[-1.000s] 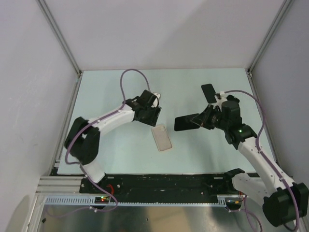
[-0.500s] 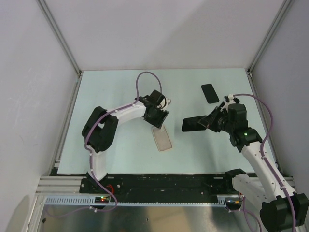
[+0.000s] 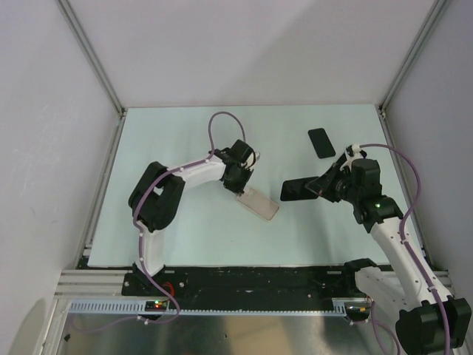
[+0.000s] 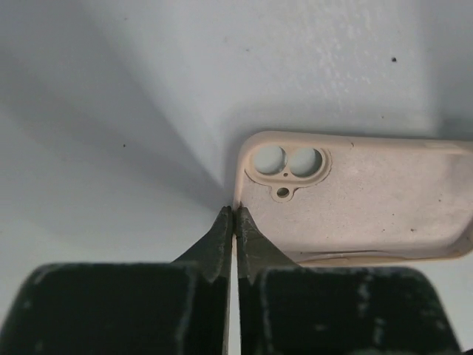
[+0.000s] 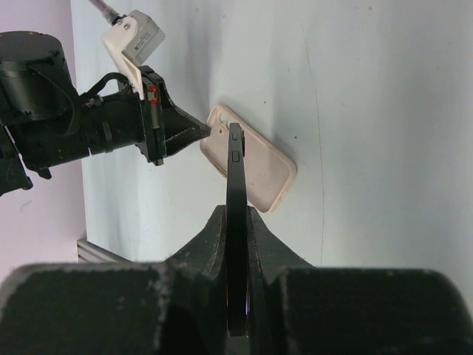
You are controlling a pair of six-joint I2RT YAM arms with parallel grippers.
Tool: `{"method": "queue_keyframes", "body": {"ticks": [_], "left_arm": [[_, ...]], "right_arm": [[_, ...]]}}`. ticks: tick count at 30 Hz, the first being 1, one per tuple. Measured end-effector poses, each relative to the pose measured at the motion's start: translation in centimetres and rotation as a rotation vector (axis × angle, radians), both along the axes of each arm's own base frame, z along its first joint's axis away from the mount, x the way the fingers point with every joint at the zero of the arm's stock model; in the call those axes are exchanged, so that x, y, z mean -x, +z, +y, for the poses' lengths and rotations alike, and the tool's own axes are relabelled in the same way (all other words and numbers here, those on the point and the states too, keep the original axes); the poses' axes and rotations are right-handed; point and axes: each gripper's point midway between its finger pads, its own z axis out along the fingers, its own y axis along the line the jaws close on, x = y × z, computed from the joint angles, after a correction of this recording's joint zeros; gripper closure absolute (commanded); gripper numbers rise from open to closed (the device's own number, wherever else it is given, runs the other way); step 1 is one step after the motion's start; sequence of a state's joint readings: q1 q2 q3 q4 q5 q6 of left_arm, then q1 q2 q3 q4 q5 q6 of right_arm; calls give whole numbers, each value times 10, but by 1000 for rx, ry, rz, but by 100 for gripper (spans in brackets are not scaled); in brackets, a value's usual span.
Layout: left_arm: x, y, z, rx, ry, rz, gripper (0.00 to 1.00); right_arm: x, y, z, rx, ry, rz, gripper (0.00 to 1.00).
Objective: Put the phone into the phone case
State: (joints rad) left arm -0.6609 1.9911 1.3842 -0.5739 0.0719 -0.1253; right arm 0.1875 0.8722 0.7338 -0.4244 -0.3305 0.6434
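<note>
Pale table [image 3: 222,237]: left claw [image 4: 234,219] pinches the phone case [image 4: 355,200] (right claw [image 5: 236,216] clamps the phone [image 5: 236,159]).

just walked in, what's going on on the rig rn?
The left gripper is pinched shut on the camera-hole end of the pink phone case, which lies on the table. The right gripper holds a black phone edge-on in the air, to the right of the case and not yet in it. A second black phone lies untouched farther back on the table.
</note>
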Motion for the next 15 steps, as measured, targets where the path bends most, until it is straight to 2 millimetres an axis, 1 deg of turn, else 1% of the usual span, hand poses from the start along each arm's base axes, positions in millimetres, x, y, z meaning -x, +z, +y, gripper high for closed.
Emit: {"method": "queue_keyframes", "body": {"ticks": [4,7,11,15], "left_arm": [[-2,0,5,-1,146,-13,100],[1,0,11,7,261,-15,100],[19,0,28,3,412,8,100],[39,4,42,13,547,27,100]], "right_arm": [[-1,-1,0,-1,-1,-2,100],[-3,-7,1,-5,-4,5,100],[-8,-16,7,-15,2,16,100],[-10,-27,22,-40,24,22,100]]}}
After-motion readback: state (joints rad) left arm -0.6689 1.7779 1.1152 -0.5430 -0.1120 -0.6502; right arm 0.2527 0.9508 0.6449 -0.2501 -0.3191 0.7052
